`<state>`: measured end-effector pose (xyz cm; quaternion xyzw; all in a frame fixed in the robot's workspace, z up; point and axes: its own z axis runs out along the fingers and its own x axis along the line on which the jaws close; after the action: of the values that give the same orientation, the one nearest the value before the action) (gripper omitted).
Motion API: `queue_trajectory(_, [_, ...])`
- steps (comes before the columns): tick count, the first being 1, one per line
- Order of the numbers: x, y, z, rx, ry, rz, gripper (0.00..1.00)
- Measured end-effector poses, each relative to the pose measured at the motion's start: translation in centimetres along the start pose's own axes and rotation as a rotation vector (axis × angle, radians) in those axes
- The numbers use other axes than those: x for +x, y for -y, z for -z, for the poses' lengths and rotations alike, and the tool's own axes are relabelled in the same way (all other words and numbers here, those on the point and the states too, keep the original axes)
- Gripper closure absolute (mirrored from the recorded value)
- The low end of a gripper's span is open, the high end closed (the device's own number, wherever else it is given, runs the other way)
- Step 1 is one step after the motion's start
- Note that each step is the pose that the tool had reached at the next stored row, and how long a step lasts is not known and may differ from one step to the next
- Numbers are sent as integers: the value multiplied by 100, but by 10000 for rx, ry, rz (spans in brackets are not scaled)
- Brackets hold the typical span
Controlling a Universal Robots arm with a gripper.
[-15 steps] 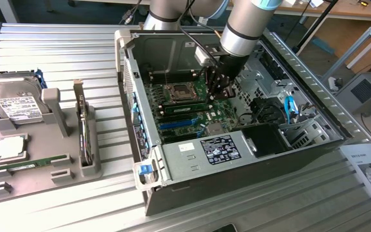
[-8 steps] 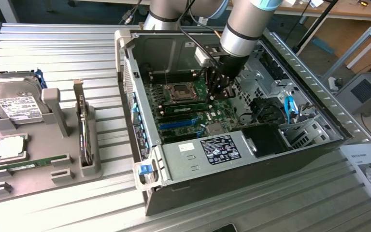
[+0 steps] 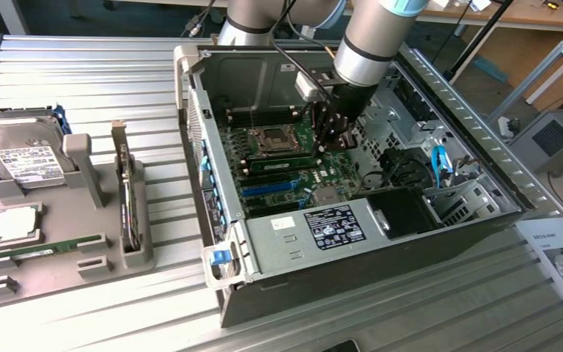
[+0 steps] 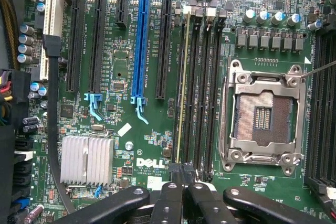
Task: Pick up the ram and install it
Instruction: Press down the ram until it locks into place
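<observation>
Inside an open desktop computer case (image 3: 292,271) lying on a ribbed metal counter (image 3: 96,81), the end effector (image 4: 184,176) hangs just above the green motherboard (image 4: 115,66). Its black fingers (image 4: 169,195) are pressed together with no gap. Directly at their tips is the near end of the ram (image 4: 182,87), a long, thin, yellow-green stick seen edge-on. It stands upright in the first of four black memory slots and runs straight away from the end effector. Whether the fingers actually pinch the stick cannot be told.

Just beside the end effector, white letters on the board read "DELL" (image 4: 151,163); smaller print under them is too fine to read. Near that sits one ribbed silver heatsink (image 4: 86,159). Beyond the four memory slots is one open, empty processor socket (image 4: 264,111) in a metal frame. On the other side of the ram lie one blue expansion slot (image 4: 140,45) and one white slot (image 4: 53,9) among several black ones.

Well apart from the end effector, toward the exterior view's left, a grey tray (image 3: 100,273) holds one hard drive (image 3: 27,154) with an unreadable white label, one square silver processor chip (image 3: 15,224), one upright expansion card (image 3: 125,194) and another green memory stick (image 3: 42,249).
</observation>
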<state>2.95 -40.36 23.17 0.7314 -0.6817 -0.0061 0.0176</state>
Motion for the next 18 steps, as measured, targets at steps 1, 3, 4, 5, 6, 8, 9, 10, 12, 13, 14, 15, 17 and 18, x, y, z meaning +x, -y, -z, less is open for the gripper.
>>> queue_trajectory(1, [0,0,-1,1,2,0,89])
queue_trajectory(3, [0,0,-1,1,2,0,89])
queue_trajectory(4, [0,0,-1,1,2,0,89])
queue_trajectory(5, [0,0,-2,1,1,0,89])
queue_trajectory(6, [0,0,-6,1,3,0,89])
queue_trajectory(8, [0,0,-8,0,1,0,89])
queue_trajectory(9, [0,0,-8,0,1,0,89])
queue_trajectory(10, [0,0,-5,1,1,0,89])
queue_trajectory(12, [-1,0,15,4,8,0,89])
queue_trajectory(13, [0,-1,28,2,1,0,89])
queue_trajectory(14, [0,-2,50,1,0,0,89])
queue_trajectory(15, [1,-2,61,1,-1,-1,89])
queue_trajectory(17, [1,-2,68,1,0,0,89])
queue_trajectory(18, [1,-2,68,1,0,0,89])
